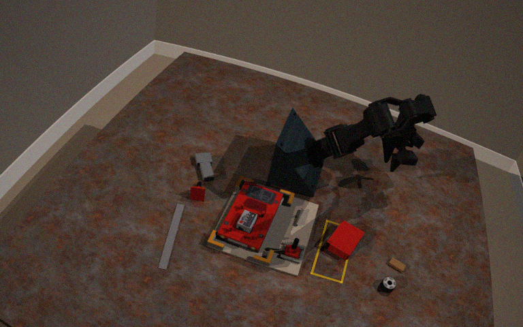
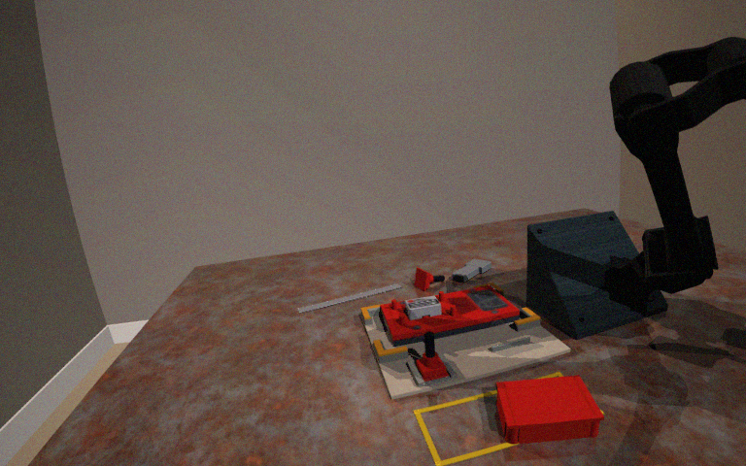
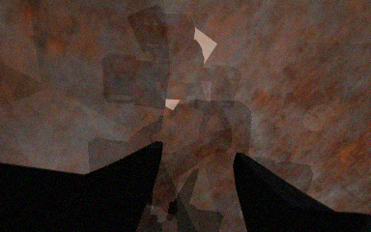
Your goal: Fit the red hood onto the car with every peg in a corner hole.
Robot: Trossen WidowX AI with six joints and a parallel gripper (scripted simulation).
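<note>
The red hood lies roof up on the table, over one end of the yellow outline. The red chassis sits in the jig between orange corner brackets. The grey-white engine block is on its deck. Pegs around it are hard to make out. My gripper is open and empty, raised above the table on the far side of the hood. It is out of frame in the exterior view. The hood is not in the wrist view.
A dark blue wedge stands behind the jig, beside the arm. A red piece with a black handle stands on the jig. A wheel-like cylinder and tan block lie near the hood. A grey strip lies beyond the jig.
</note>
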